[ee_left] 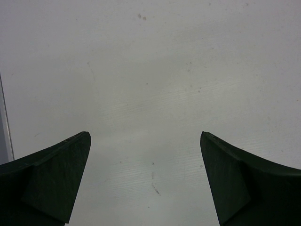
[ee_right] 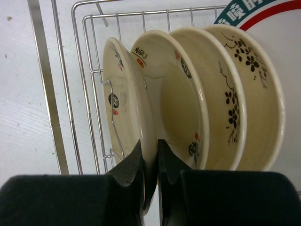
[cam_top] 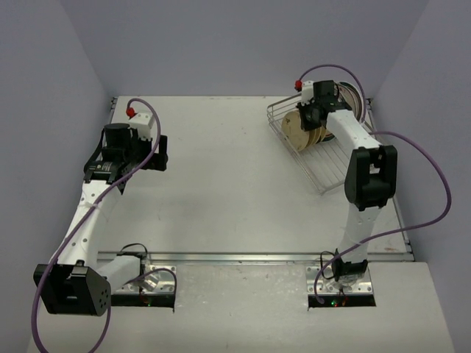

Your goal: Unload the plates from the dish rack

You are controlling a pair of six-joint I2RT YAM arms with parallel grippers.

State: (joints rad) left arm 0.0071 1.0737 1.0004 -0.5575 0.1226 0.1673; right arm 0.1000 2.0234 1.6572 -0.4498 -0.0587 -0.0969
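Observation:
The silver wire dish rack stands at the back right of the table. Four small cream plates stand on edge in it, and a larger white plate with a red and green rim stands behind them. In the right wrist view the rack holds the cream plates in a row. My right gripper is shut on the rim of the leftmost cream plate. It shows in the top view over the rack. My left gripper is open and empty above the bare table, its gap wide.
The white table is bounded by grey walls at the back and sides. A metal rail runs along the near edge by the arm bases. The rack's near half holds no plates.

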